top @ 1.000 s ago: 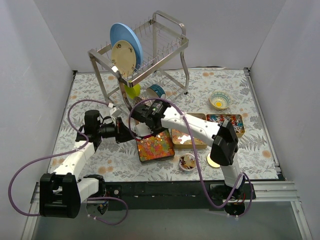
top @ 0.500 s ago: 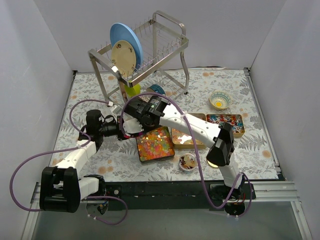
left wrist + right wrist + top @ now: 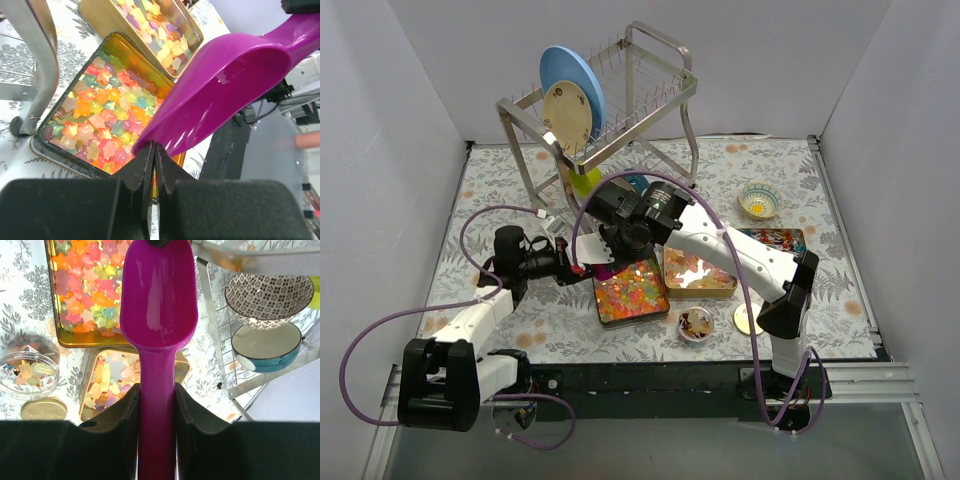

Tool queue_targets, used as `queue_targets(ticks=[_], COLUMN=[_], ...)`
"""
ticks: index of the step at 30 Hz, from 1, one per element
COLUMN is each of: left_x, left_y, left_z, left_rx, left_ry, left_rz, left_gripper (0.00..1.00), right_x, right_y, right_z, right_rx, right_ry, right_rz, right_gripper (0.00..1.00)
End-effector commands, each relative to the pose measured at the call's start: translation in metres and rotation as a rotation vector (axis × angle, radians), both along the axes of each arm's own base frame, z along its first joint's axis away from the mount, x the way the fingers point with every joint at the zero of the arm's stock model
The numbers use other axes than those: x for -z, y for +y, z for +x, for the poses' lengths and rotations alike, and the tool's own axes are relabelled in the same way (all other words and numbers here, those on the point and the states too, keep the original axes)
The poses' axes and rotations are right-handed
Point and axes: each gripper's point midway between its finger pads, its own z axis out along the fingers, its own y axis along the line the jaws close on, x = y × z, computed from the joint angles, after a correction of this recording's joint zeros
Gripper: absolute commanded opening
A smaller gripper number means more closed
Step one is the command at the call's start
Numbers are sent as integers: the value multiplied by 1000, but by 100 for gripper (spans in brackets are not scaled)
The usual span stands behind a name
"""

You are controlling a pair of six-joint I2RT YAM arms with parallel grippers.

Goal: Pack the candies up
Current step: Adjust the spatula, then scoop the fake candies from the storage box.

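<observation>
Right end effector (image 3: 157,401): clamped on the handle of the purple scoop (image 3: 159,300), whose bowl hangs over the near tin (image 3: 85,342).
Left end effector (image 3: 153,150): fingers pressed together with the tips at the scoop's front lip. Whether they nip that lip cannot be told.
Candies: bright star gummies (image 3: 100,115) fill the near tin, and longish pale yellow, orange and purple gummies fill the tin beside it (image 3: 182,371). Wrapped pieces (image 3: 772,240) lie in a third tin (image 3: 806,262) farther right. A few sweets sit in the clear round tub (image 3: 27,365).
Handling: judged small, light and loose. The gummies look soft and probably tacky, apt to cling or roll, so they are better lifted in bulk than pinched singly. The scoop is stiff, glossy plastic, and its handle is the place to hold.
Surroundings: the gold lid (image 3: 44,409) lies off, just beside the tub. A dish rack (image 3: 610,100) holding plates stands behind on the floral desk (image 3: 840,300), with a patterned bowl (image 3: 267,295) and a blue-rimmed bowl (image 3: 265,347) under it.
In the way: the rack's leg (image 3: 42,60) stands just beside the near tin's corner, and both arms crowd over that tin, so a wide sweep could knock either.
</observation>
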Motion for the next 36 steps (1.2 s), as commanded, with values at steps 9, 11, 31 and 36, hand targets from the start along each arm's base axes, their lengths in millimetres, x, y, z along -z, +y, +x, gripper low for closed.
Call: queue_targets(ticks=[9, 11, 31, 36], left_x=[14, 28, 92, 99], left_y=[29, 37, 16, 6], left_z=[5, 14, -18, -28], left_rx=[-392, -462, -500, -464], left_ry=[239, 302, 726, 739], left_rz=[86, 129, 70, 83], left_gripper=[0, 0, 0, 0], right_x=[19, 25, 74, 77], right_y=[-69, -71, -73, -78], right_z=[20, 23, 74, 79], right_rx=[-99, -104, -198, -225], right_ry=[-129, -133, -209, -204], right_rz=[-204, -238, -427, -455], right_gripper=[1, 1, 1, 1])
